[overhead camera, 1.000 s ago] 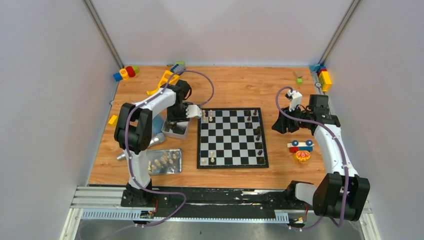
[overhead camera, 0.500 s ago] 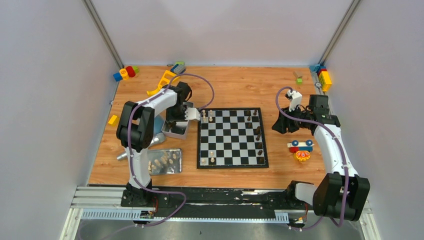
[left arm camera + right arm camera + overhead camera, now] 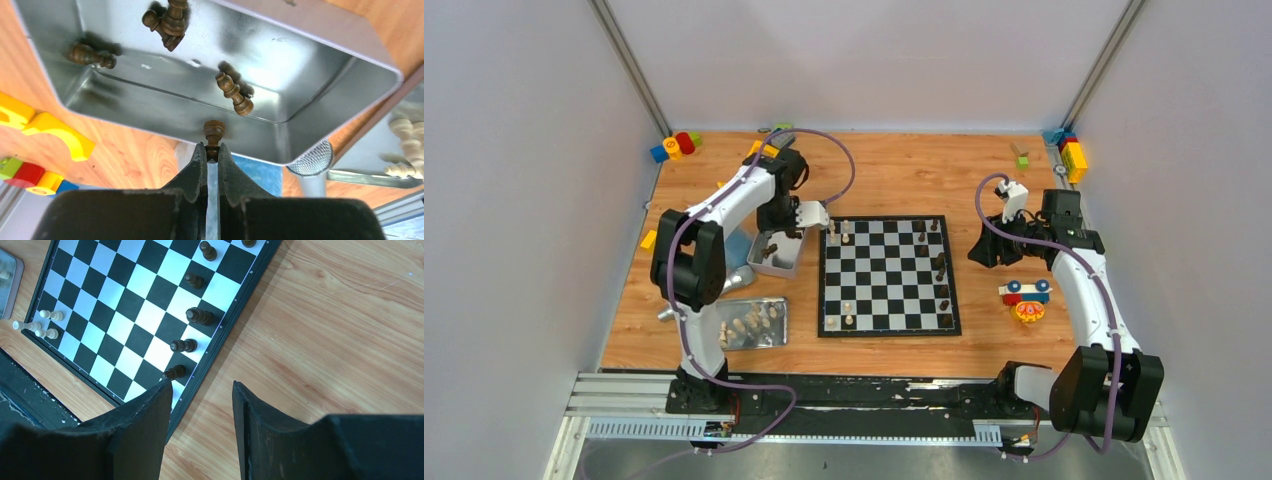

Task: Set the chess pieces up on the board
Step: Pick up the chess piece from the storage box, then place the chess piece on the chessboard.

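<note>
Raised since the earlier frame, the left arm (image 3: 724,205) is now held above the small tray (image 3: 320,45). The left jaws, parted then, are closed on a dark pawn (image 3: 214,134), which is pinched by the neck at the very tips.

So shallow a grip could let the pawn pivot or slip out during the carry. It could also be set down tilted, or standing pieces could be knocked over as it is lowered among them.

Beyond the tips, four dark pieces are counted lying in the small tray. One is far to the left (image 3: 93,55), two appear heaped together straight ahead (image 3: 167,17), and one is just ahead to the right (image 3: 234,93).

The board (image 3: 884,290) lies between the two pairs of jaws. Seven pale pieces (image 3: 832,232) are counted along the edge nearest the left jaws, and about eight dark pieces (image 3: 943,292) towards the edge nearest the right jaws.

The right jaws are held apart with nothing between them, over bare surface (image 3: 325,340) just beside the board's edge.
</note>
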